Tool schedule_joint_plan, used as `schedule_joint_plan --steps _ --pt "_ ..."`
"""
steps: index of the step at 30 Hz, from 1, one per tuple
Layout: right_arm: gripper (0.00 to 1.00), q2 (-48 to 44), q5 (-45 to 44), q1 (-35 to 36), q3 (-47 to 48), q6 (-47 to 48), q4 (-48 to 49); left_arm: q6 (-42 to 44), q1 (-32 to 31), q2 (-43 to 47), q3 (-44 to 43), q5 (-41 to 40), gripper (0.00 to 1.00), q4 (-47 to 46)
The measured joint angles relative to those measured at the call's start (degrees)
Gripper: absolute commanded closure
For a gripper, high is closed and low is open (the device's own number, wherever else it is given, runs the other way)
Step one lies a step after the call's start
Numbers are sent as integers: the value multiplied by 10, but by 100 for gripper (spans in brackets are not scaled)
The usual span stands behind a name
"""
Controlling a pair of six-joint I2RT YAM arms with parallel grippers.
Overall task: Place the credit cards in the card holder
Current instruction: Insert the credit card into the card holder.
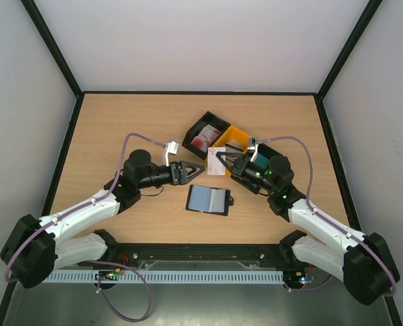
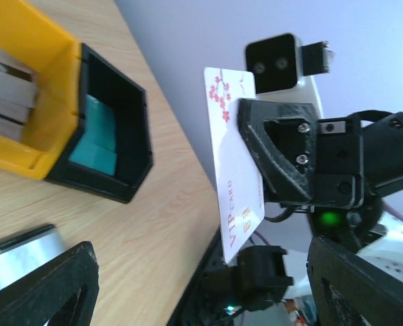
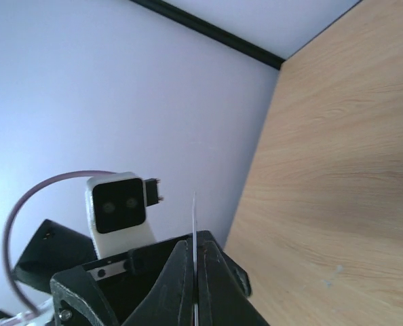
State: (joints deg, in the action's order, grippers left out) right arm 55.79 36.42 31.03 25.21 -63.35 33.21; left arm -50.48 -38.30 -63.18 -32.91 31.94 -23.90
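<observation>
Holding: right tool [image 1: 220, 161] clamps thin white red-blossomed plastic card [image 1: 216, 161].
Left tool [image 1: 200, 167]: spread wide, empty.
Handling: likely light, stiff, slippery; pinch an edge.
Black folding card holder [image 1: 208, 200]: flat, six o'clock of card.

I see a light wooden table [image 1: 120, 129] with a black rim. The card holder [image 1: 207, 200] lies open and flat at 6 o'clock of centre, grey inside up. A row runs from 12 to 2 o'clock: black tray [image 1: 207, 132], yellow tray [image 1: 234, 139], second black tray [image 1: 273, 151] — the last partly hidden.
</observation>
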Motion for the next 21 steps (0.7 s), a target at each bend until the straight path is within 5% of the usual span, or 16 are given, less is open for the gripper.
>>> schedule_joint_plan --steps 10,16,21 --pt "97 24 17 33 -12 -53 93 -79 -17 -31 2 31 57 -86" --pt "92 35 28 46 -25 -64 120 -89 -17 -51 2 46 94 -112" --pt "82 34 30 46 -45 -65 124 -89 -17 -52 3 56 97 -123"
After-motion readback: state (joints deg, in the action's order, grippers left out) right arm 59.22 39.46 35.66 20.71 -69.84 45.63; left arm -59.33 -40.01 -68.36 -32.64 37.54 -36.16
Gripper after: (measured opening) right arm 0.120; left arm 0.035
